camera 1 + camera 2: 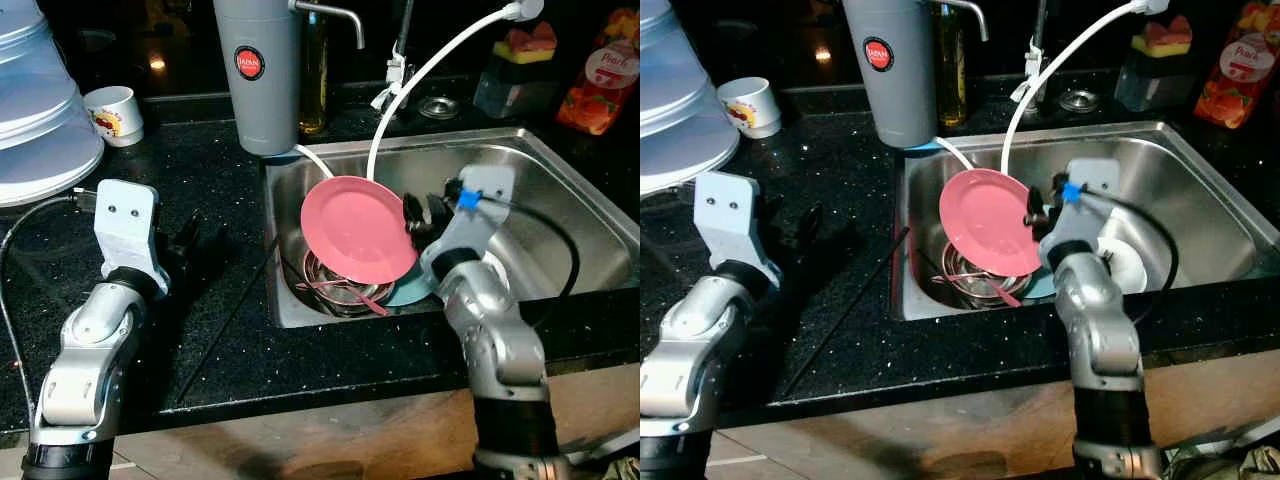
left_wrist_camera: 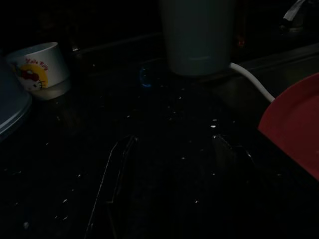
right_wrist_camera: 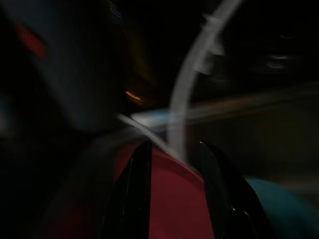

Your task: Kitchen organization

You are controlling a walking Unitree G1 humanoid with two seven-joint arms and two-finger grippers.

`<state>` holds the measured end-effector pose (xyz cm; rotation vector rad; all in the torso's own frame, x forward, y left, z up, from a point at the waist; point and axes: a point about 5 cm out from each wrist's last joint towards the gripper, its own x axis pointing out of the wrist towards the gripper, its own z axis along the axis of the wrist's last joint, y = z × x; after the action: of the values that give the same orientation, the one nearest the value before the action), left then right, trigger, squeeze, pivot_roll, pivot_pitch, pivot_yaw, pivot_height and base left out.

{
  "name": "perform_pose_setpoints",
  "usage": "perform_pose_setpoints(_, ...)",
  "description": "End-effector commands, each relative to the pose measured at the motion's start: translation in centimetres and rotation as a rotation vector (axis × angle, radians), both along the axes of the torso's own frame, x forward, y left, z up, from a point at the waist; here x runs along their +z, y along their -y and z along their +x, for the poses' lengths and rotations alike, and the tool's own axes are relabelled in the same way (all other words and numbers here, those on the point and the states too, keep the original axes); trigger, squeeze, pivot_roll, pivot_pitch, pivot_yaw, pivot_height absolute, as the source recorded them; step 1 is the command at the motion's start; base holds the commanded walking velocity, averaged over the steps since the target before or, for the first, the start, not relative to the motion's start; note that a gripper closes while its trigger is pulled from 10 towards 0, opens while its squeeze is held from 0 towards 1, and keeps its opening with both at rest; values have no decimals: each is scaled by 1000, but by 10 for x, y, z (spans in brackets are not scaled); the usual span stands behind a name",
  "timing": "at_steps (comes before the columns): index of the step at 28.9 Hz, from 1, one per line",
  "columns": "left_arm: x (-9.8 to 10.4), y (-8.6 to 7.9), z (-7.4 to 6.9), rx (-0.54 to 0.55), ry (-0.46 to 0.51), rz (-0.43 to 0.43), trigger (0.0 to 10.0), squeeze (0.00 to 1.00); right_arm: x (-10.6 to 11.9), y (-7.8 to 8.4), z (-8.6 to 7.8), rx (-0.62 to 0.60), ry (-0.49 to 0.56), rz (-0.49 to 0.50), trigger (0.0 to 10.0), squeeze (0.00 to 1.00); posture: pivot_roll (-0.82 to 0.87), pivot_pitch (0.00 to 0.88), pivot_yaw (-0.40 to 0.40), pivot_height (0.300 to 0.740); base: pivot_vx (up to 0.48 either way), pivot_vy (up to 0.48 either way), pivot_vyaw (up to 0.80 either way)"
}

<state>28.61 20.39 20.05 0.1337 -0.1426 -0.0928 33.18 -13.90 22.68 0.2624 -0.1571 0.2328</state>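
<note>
The left gripper [image 1: 190, 238] hovers spread over the black speckled counter [image 1: 220, 330], while the right gripper [image 1: 415, 212] pinches the round pink plate's [image 1: 358, 228] rim above the steel sink [image 1: 560, 190]; that edge-only hold could slip, dropping it onto the dishes below.

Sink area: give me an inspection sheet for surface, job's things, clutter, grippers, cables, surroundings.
Surface: black speckled stone counter around a stainless steel sink.
Job's things: round pink plate tilted on edge over a pile of metal dishes in the sink.
Clutter: white cartoon mug, tall grey canister, juice carton.
Grippers: right gripper at the pink plate's rim, fingers either side; left gripper over the counter.
Cables: white hose arching into the sink.
Surroundings: tap behind the sink.
</note>
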Motion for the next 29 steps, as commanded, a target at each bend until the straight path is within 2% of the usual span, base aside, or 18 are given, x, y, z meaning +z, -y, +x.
perform_pose_setpoints(1, 0, -2, 3, 3, -3, 11, 10000, 0, 7, -11, 2, 96, 4, 69, 10000, 0, 0, 46, 21, 740, 0, 0, 0)
perform_pose_setpoints(2, 1, -1, 3, 0, 0, 12, 10000, 0, 25, -22, 6, 181, 46, 133, 10000, 0, -3, 49, 22, 740, 0, 0, 0)
perform_pose_setpoints(3, 1, -1, 3, 0, 0, 12, 10000, 0, 25, -22, 6, 181, 46, 133, 10000, 0, -3, 49, 22, 740, 0, 0, 0)
perform_pose_setpoints(7, 6, 0, 7, -9, 14, 13, 10000, 0, 76, -50, 13, 398, 175, 238, 10000, 0, 2, 67, 13, 740, 0, 0, 0)
perform_pose_setpoints(10, 9, 0, 7, -12, 24, 18, 10000, 0, 97, -61, 12, 490, 222, 280, 10000, 0, 5, 72, 7, 740, 0, 0, 0)
perform_pose_setpoints(14, 13, -3, 7, -2, 35, 22, 10000, 0, 126, -75, 3, 622, 289, 337, 10000, 0, 5, 83, 4, 740, 0, 0, 0)
perform_pose_setpoints(18, 14, -4, 6, -2, 37, 21, 10000, 0, 148, -85, -4, 692, 344, 373, 10000, 0, 8, 94, 5, 740, 0, 0, 0)
perform_pose_setpoints(19, 15, -3, 6, -4, 38, 22, 10000, 0, 160, -89, -7, 730, 370, 397, 10000, 0, 8, 106, 3, 740, 0, 0, 0)
perform_pose_setpoints(25, 18, -3, 6, -11, 41, 23, 10000, 0, 183, -102, -19, 802, 447, 386, 10000, 0, 8, 121, 3, 740, 0, 0, 0)
perform_pose_setpoints(29, 18, -2, 4, -15, 39, 23, 10000, 0, 207, -108, -37, 933, 516, 478, 10000, 0, 14, 137, -1, 740, 0, 0, 0)
